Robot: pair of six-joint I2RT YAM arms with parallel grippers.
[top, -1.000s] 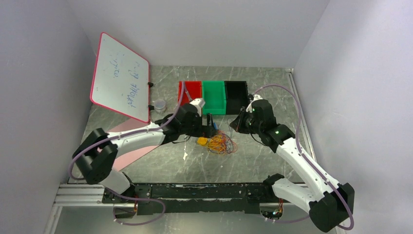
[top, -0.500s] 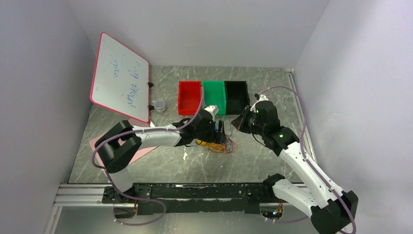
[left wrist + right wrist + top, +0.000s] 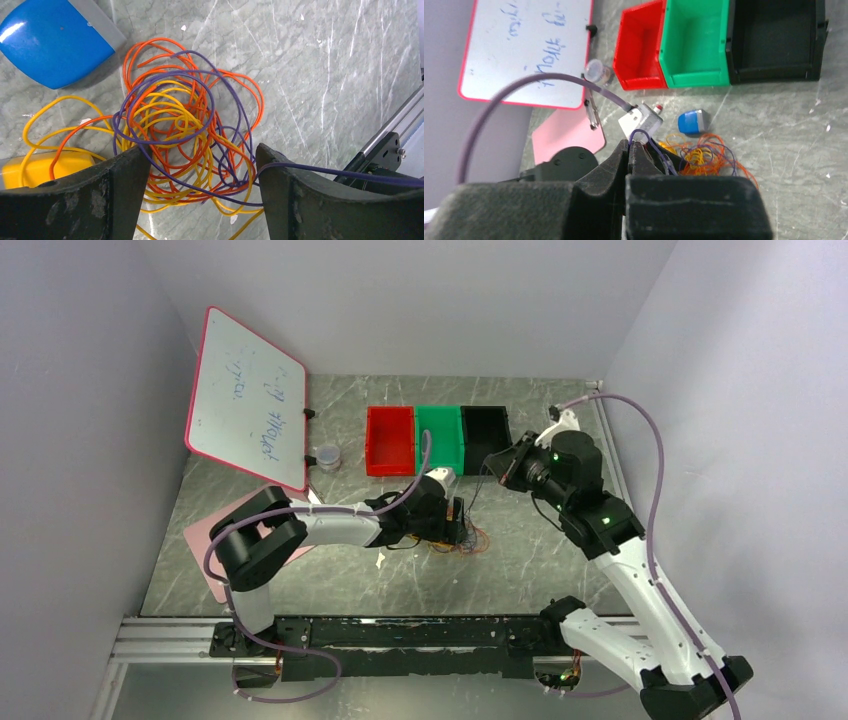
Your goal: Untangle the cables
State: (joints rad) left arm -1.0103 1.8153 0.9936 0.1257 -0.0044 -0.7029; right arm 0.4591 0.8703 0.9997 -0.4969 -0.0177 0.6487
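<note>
Ok, cables (image 3: 463, 538) sit in one tangled pile mid-table, 6 o'clock from the green bin (image 3: 440, 437). Left gripper (image 3: 200, 162) open, jaws straddling the pile. Right gripper (image 3: 630, 146) clamped on the purple cable (image 3: 320, 171), running taut from the pile toward 1 o'clock in the top view. Left wrist view: blue block (image 3: 55, 42) at 10 o'clock of the pile, yellow block (image 3: 45, 169) at 8, a strand crossing it. Red bin (image 3: 389, 440) and black bin (image 3: 485, 435) flank the green one. Whiteboard (image 3: 247, 400), small jar (image 3: 327, 456) and pink sheet (image 3: 202, 540) off at 9–10 o'clock. Grey marble table (image 3: 330, 585), plain pale walls (image 3: 420, 300).
</note>
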